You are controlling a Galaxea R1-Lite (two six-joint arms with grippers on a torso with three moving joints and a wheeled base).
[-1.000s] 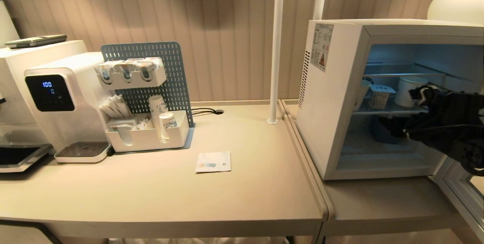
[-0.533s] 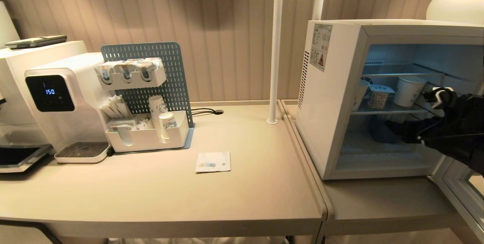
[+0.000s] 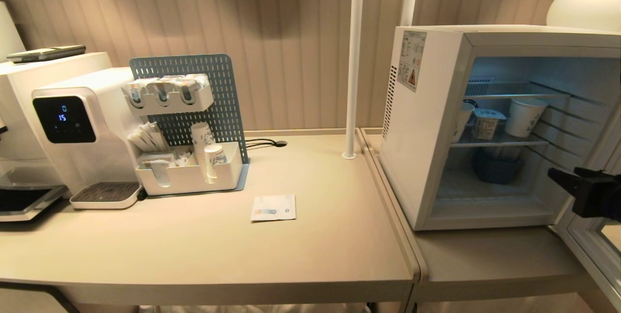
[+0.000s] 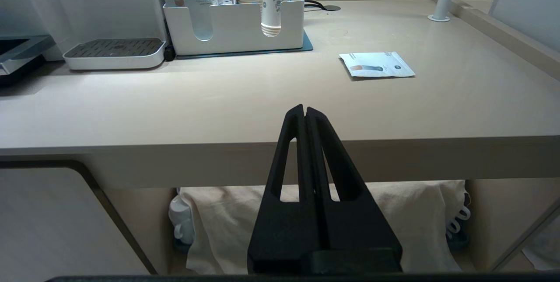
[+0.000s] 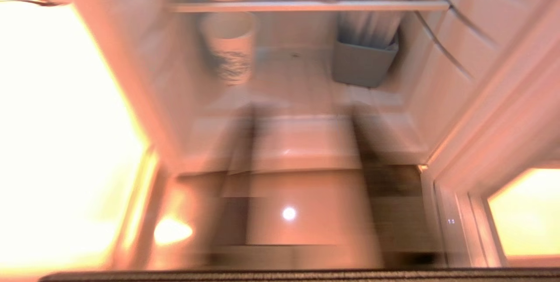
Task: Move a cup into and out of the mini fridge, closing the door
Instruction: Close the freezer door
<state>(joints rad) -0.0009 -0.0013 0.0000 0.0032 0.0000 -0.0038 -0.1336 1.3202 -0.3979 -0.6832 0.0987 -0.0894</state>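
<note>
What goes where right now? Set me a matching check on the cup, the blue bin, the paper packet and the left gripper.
Things:
1. cup
2. blue bin
3. paper packet
4. left gripper

Place or state:
A. shut, empty, low by the table's front edge
B. on the mini fridge's floor
C. on the fridge's middle wire shelf
D. flat on the table

Pairs: 1-B, 2-B, 3-D, 4-A
</note>
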